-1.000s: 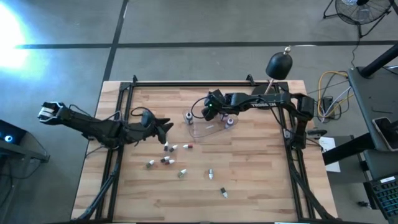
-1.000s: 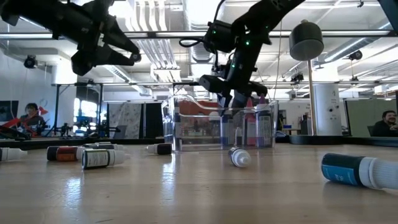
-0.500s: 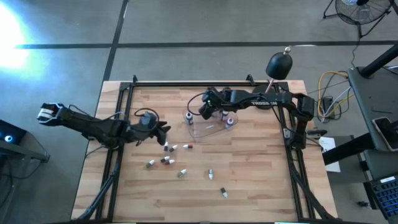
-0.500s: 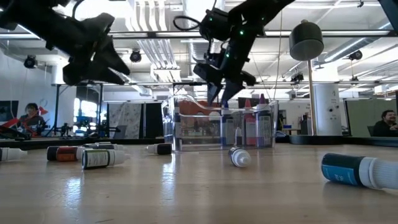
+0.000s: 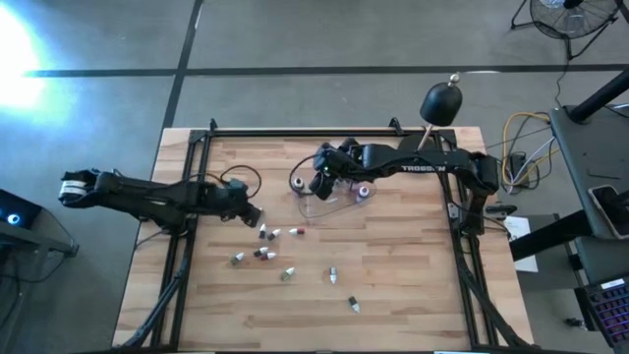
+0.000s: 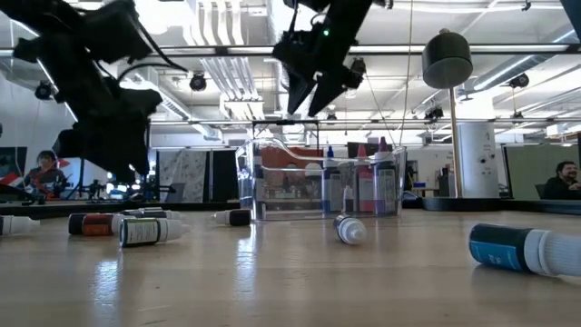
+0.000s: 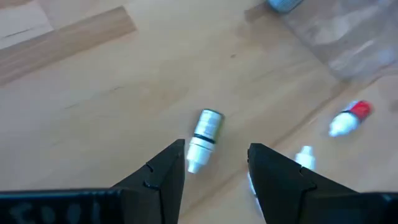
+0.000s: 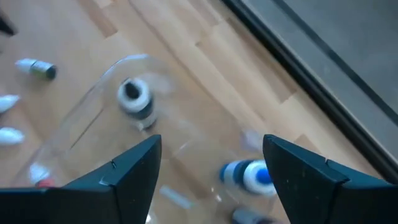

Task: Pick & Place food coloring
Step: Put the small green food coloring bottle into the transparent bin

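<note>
Left gripper [image 5: 252, 212] hangs low over the wooden table [image 5: 413, 285], fingers apart and empty, aimed at the scattered food coloring bottles [image 5: 267, 246]; the nearest bottle [image 7: 204, 138] lies on its side just ahead of the fingertips, its long axis running roughly along the gripper's reach, so the jaws look set to straddle it across its width; this arm is far nearer the loose bottles than the other. Right gripper [image 5: 319, 180] hovers above the clear tub [image 5: 329, 205], fingers spread wide with nothing between them; a few bottles already stand inside the tub. Two more bottles, one red-bodied [image 7: 350, 118], lie just beside the target and could be nudged on the descent; I judge the pick not yet made.
</note>
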Action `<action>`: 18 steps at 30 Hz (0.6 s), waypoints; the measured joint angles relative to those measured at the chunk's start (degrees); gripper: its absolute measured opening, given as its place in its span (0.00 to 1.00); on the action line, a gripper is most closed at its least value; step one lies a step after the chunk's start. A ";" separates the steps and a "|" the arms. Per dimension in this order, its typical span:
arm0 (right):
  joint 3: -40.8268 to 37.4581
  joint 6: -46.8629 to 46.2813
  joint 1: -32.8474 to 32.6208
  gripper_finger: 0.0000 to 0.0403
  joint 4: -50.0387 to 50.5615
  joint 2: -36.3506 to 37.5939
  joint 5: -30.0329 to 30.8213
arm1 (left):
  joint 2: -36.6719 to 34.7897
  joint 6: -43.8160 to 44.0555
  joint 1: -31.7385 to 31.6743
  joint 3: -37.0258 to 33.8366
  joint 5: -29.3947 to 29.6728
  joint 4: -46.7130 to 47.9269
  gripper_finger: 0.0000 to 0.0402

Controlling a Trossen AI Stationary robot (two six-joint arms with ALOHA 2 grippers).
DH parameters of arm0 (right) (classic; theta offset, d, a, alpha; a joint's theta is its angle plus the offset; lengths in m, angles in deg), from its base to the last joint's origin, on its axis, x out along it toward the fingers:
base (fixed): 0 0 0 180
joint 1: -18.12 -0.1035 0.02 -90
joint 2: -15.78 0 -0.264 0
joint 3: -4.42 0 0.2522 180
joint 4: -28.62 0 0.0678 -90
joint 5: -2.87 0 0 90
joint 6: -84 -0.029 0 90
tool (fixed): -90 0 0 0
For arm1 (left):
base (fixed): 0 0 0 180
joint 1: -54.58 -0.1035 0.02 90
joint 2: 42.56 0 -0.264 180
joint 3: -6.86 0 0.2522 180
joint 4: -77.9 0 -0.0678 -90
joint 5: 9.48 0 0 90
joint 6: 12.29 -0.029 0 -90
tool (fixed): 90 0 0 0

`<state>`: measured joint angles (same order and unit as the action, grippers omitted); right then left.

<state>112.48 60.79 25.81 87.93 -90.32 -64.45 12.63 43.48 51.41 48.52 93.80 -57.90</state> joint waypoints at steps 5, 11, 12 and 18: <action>2.62 -3.69 -2.77 0.69 5.41 0.00 -0.04 | 4.03 -6.37 -3.59 1.56 -2.07 0.07 0.37; 5.08 -7.92 -5.82 0.67 11.72 0.00 -0.10 | 10.45 -16.15 -3.90 5.08 -4.16 0.09 0.37; 5.31 -8.63 -6.33 0.67 12.43 0.00 -0.10 | 11.81 -17.31 -3.90 5.38 -4.26 0.33 0.37; 5.78 -13.34 -9.27 0.67 14.55 0.15 -0.19 | 19.65 -19.36 -3.90 6.24 -4.45 0.42 0.37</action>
<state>118.26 47.45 16.54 102.48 -90.17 -64.65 32.28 24.12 47.51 54.76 89.35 -57.48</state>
